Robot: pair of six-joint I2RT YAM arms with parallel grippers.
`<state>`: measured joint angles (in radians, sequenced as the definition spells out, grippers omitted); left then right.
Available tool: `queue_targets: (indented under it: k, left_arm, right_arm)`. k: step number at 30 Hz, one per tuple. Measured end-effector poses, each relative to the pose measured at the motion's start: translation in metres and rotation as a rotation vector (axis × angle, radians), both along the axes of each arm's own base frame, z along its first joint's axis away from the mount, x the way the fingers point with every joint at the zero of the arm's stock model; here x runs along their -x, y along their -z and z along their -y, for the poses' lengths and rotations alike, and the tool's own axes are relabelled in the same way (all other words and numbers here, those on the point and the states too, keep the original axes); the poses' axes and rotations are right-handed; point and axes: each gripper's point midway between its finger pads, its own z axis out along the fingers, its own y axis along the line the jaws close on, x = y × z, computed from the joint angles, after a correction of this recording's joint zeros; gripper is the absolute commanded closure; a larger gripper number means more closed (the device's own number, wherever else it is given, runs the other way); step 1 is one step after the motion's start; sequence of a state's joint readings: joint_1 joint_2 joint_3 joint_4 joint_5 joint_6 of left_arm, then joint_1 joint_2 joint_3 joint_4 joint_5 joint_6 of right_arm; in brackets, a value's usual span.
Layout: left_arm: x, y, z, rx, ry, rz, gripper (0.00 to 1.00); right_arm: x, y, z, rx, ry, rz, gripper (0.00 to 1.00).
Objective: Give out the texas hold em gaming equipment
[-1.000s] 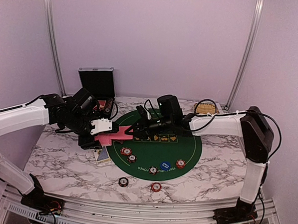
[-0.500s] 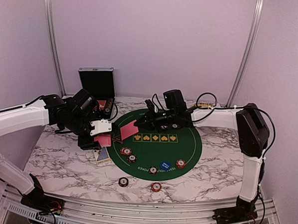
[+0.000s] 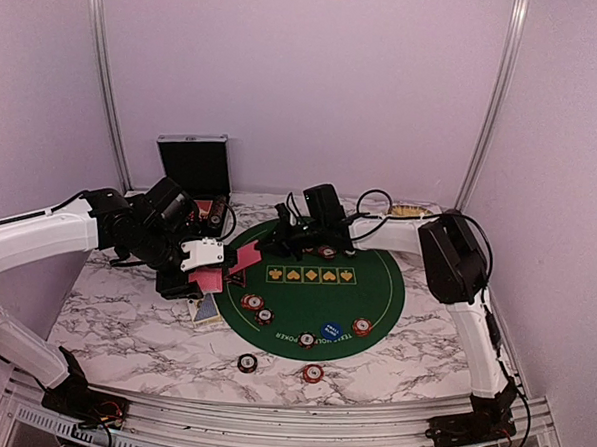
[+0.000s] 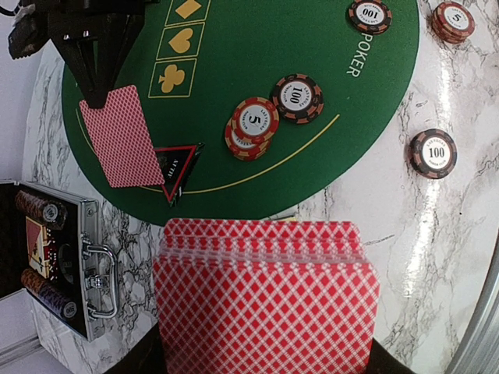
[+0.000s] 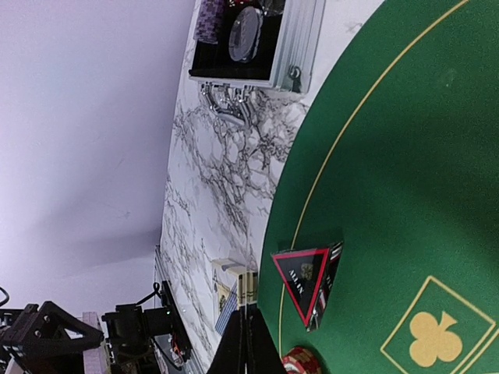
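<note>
The right gripper [image 4: 97, 92] is pinched fully closed on the top corner of a single card [image 4: 122, 138]. The card's back is a pink-red diamond lattice inside a thin pale border. It sits over the edge of the green mat [image 3: 380, 288] on the side toward the left arm, and it looks tilted from overhead. Whether its lower end touches the felt cannot be told. Just beside the card's lower corner, on the mat's yellow rim line, lies the triangular marker [image 4: 178, 167]. It is dark with a red outline (its pale lettering is too small to read).

The left gripper [image 3: 202, 273] is clamped on the deck [image 4: 265, 304], a slightly fanned stack with the same red lattice backs. The deck is held just off the mat's edge, above the marble table [image 3: 123, 324].

Further in on the mat, a red 5 chip [image 4: 253, 123] with white edge blocks lies atop another red one and touches a dark 100 chip [image 4: 297, 97]. A blue button [image 3: 331, 330] rests on the mat's near part. Off the mat's near edge, on the marble, lie a second dark chip [image 4: 433, 153] and a small stack of red chips [image 4: 454, 20], apart from each other.

The black case [image 3: 193, 166] stands open beyond the mat's far edge on the left arm's side.
</note>
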<state>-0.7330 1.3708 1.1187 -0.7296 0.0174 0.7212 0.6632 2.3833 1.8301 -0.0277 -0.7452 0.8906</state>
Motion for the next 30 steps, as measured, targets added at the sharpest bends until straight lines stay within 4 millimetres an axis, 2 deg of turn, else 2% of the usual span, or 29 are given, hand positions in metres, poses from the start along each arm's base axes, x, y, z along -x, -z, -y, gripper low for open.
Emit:
queue_targets:
  k: [9, 16, 20, 24, 26, 30]
  left_arm:
    - [0.0, 0.0, 0.0, 0.0, 0.0, 0.0, 1.0]
    - [0.0, 0.0, 0.0, 0.0, 0.0, 0.0, 1.0]
    - [0.0, 0.0, 0.0, 0.0, 0.0, -0.001, 1.0]
    - [0.0, 0.0, 0.0, 0.0, 0.0, 0.0, 1.0]
    - [0.0, 0.0, 0.0, 0.001, 0.0, -0.001, 1.0]
    - [0.0, 0.0, 0.0, 0.0, 0.0, -0.001, 1.0]
  right_arm:
    - [-0.041, 0.019, -0.006, -0.028, 0.092, 0.01, 1.0]
    - [-0.056, 0.055, -0.005, -0.003, 0.17, -0.012, 0.99]
    - [-0.061, 0.067, -0.002, 0.021, 0.204, -0.01, 0.85]
    - [-0.068, 0.067, 0.0, 0.047, 0.228, 0.024, 0.64]
    - [-0.068, 0.068, 0.0, 0.06, 0.228, 0.048, 0.6]
    - [-0.066, 0.064, -0.002, 0.08, 0.219, 0.086, 0.59]
